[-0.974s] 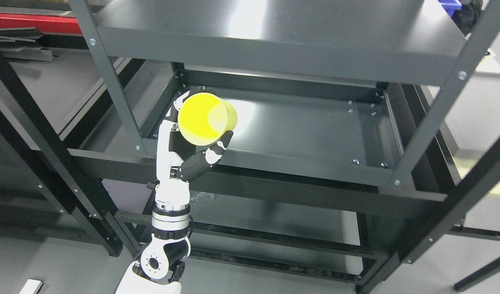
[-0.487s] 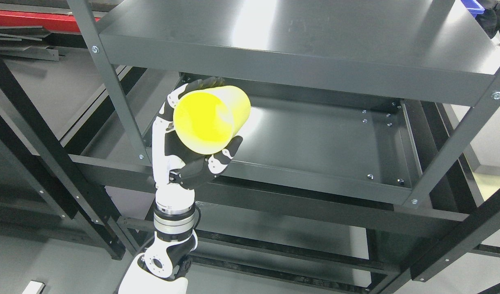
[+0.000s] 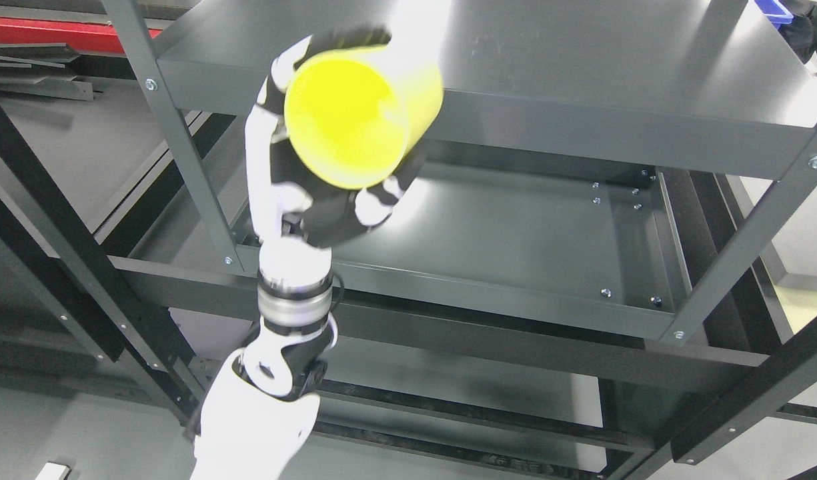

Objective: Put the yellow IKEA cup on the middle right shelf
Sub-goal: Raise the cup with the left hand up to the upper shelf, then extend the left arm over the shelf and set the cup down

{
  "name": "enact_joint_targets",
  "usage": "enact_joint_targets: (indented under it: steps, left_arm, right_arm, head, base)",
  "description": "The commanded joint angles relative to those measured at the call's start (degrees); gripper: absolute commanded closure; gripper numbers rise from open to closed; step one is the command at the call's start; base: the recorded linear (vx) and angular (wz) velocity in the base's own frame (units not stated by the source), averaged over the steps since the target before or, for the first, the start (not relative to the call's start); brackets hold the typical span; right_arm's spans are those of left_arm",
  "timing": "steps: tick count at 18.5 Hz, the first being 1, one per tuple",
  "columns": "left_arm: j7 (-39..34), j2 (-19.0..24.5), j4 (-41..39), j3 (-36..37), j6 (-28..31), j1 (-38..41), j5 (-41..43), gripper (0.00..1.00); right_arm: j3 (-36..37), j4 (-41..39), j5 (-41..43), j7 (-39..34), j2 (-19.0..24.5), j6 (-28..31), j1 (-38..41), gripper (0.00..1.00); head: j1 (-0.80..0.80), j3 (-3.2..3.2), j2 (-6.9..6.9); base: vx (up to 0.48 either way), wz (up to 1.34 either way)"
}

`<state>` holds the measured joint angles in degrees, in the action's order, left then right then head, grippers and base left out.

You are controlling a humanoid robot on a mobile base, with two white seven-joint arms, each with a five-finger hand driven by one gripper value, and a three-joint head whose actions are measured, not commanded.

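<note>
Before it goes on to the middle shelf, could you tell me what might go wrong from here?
1. The yellow cup sits high, level with the top shelf edge; pushing forward could knock it there.
2. The cup lies tilted, mouth towards the camera, in the left hand; set down like that, it may roll.

A workshop or storeroom: dark grey bolted steel shelving (image 3: 515, 120) stands over a grey floor (image 3: 61, 427), with another black rack (image 3: 61, 253) and red metal stock (image 3: 41, 33) behind.

Smooth, glossy yellow plastic cup (image 3: 355, 113); dark grey metal shelf unit (image 3: 581, 73) with a satin sheen; hand (image 3: 308, 193) of glossy plastic.
</note>
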<state>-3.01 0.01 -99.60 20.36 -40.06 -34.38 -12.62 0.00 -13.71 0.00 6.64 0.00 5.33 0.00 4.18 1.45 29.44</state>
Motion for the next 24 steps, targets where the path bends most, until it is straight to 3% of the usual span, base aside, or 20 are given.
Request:
enact_joint_targets:
  steps: [1, 5, 6, 8, 12, 20, 24]
  left_arm:
    - [-6.46, 0.99, -0.07, 4.16, 9.97, -11.39, -0.74, 1.00]
    - [-15.35, 0.99, 0.80, 4.86, 22.71, -20.35, -7.05, 1.00]
    - [-15.36, 0.99, 0.89, 5.13, 26.83, -22.20, -8.98, 1.00]
    - [-15.88, 0.99, 1.33, 6.62, 40.79, -23.62, -13.11, 1.00]
    - [-21.84, 0.99, 4.57, 10.31, 54.62, -27.39, -17.79, 1.00]
    - [-31.79, 0.99, 15.82, 11.46, 58.69, -34.87, -29.55, 1.00]
    - [-33.64, 0.99, 18.73, 11.90, 58.87, -35.67, -31.33, 0.96]
  right_arm:
    - [-0.97, 0.00, 1.41, 0.04, -1.00, 0.03, 0.79, 0.01]
    - [-0.97, -0.09, 1.41, 0.04, -1.00, 0.03, 0.79, 0.01]
    - [-0.97, 0.00, 1.41, 0.04, -1.00, 0.03, 0.79, 0.01]
    - [-0.97, 0.00, 1.41, 0.04, -1.00, 0.03, 0.79, 0.01]
    - [-0.97, 0.00, 1.41, 0.04, -1.00, 0.03, 0.79, 0.01]
    - [-0.97, 0.00, 1.41, 0.04, -1.00, 0.03, 0.79, 0.01]
    - [-0.97, 0.00, 1.41, 0.04, -1.00, 0.03, 0.79, 0.01]
  head:
    - [0.00, 0.00, 0.00]
    - [0.00, 0.00, 0.00]
    - [0.00, 0.00, 0.00]
    - [0.00, 0.00, 0.00]
    - [0.00, 0.00, 0.00]
    - [0.00, 0.00, 0.00]
    - [0.00, 0.00, 0.00]
  base:
    - [0.017, 0.00]
    - [0.015, -0.02]
    - [0.025, -0.04]
    - [0.031, -0.03]
    - [0.039, 0.00]
    - [0.014, -0.01]
    - [0.000, 0.00]
